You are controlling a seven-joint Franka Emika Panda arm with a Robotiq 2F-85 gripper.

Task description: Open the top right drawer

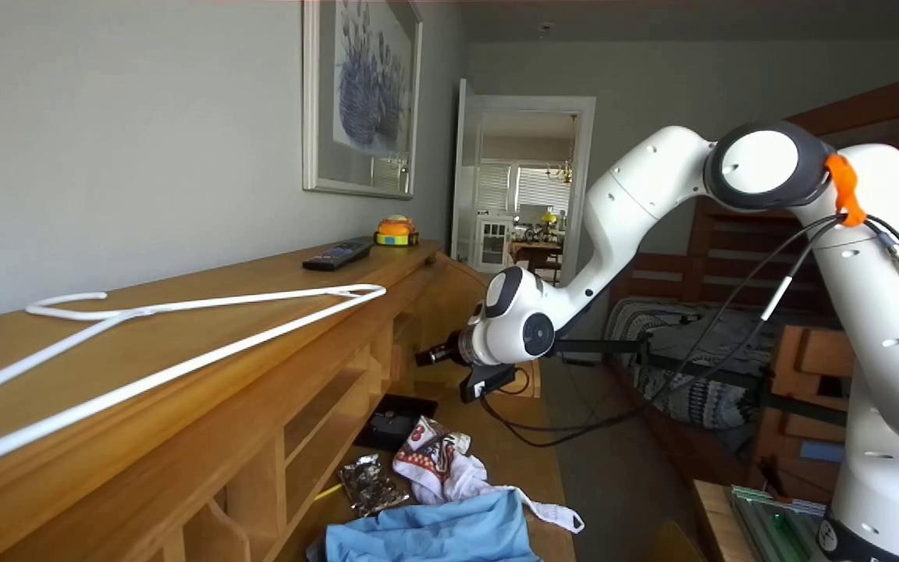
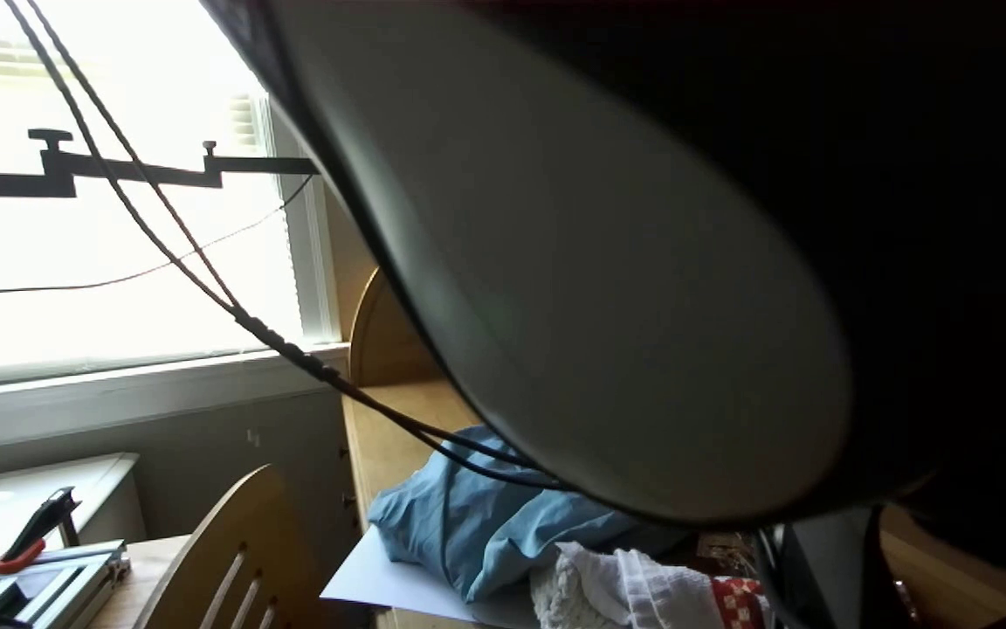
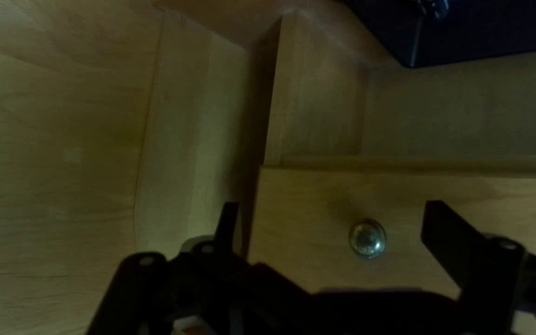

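Observation:
The top right drawer [image 3: 305, 204] shows in the wrist view as a flat light tan wood front with a round metal knob [image 3: 367, 238]. It looks shut against the frame. The wrist picture seems upside down, with an open cubby [image 3: 458, 111] at its top. My gripper [image 3: 333, 207] is open, one dark finger on each side of the knob, with gaps to both and nothing held. The knob is nearer the right finger. In an exterior view the gripper [image 1: 428, 356] points into the far end of the desk's cubby row. The drawer front is hidden in both exterior views.
A black tray [image 1: 395, 421] lies on the desk below the gripper, with a patterned white cloth [image 1: 438, 460], crumpled foil [image 1: 371, 484] and blue cloth [image 1: 426, 527] nearer. A wooden side panel [image 3: 63, 186] stands beside the drawer. A white hanger [image 1: 184, 367] overhangs the top ledge.

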